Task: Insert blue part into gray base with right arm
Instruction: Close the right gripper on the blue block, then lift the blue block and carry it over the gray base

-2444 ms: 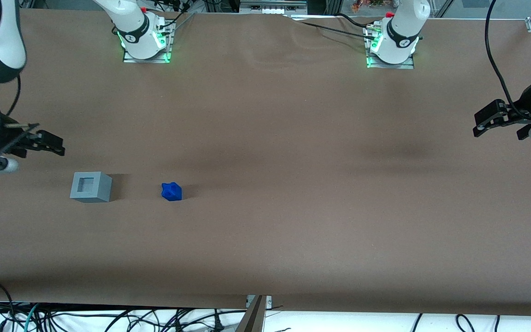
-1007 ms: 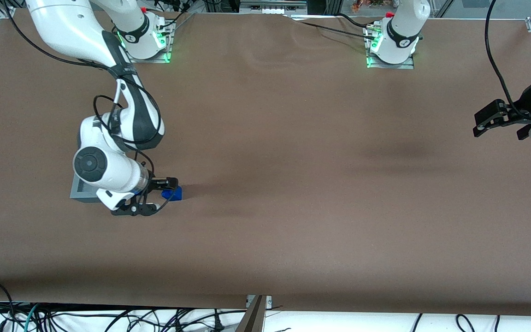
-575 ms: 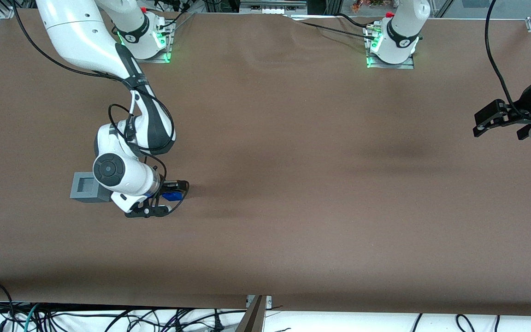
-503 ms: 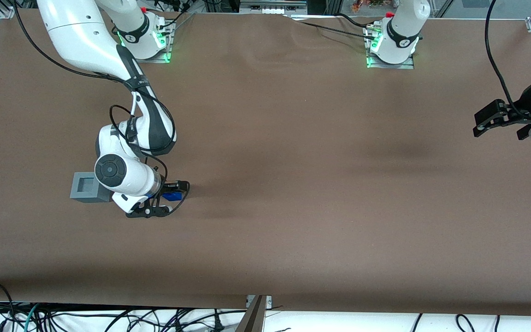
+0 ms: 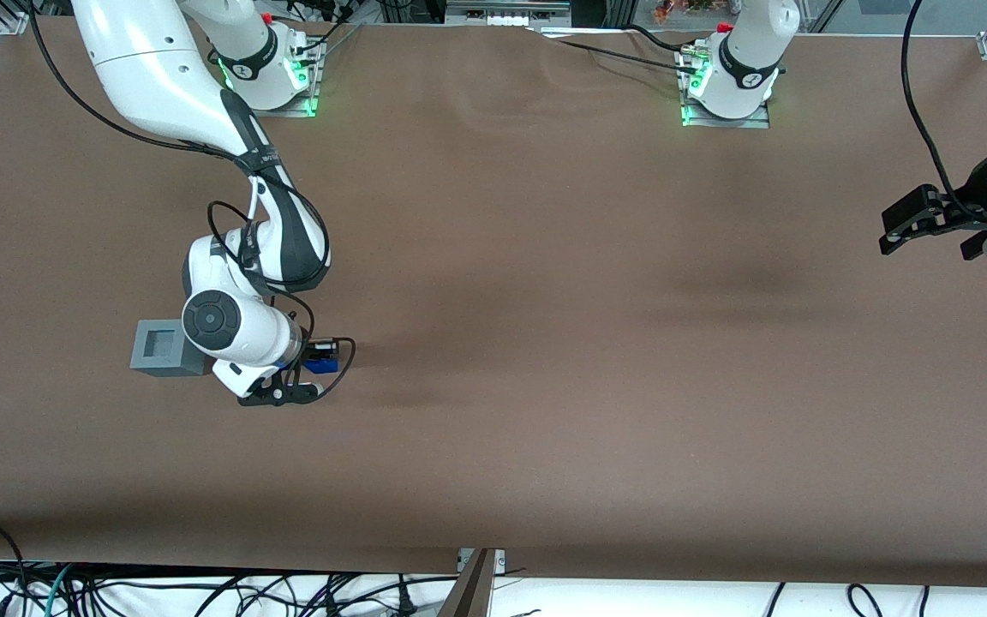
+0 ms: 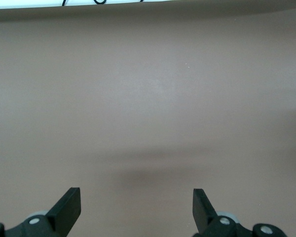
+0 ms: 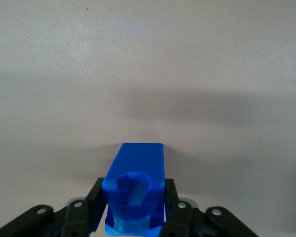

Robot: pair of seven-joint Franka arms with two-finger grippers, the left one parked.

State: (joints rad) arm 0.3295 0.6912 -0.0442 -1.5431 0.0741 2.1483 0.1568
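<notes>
The blue part lies on the brown table between the fingers of my gripper, at the end of the right arm. In the right wrist view the blue part sits in the gap of the gripper, and both black fingers are closing on its sides. I cannot tell whether it is lifted off the cloth. The gray base stands beside the arm's wrist, toward the working arm's end of the table. Its square recess faces up and one edge is hidden by the wrist.
Two arm bases with green lights stand at the table's edge farthest from the front camera. Cables lie below the nearest edge. The left wrist view shows bare brown cloth, open black fingers and cables past the table's edge.
The right arm came in from the working arm's end of the table and set its gripper around the blue part. Over the last half second the fingers closed in on it.
</notes>
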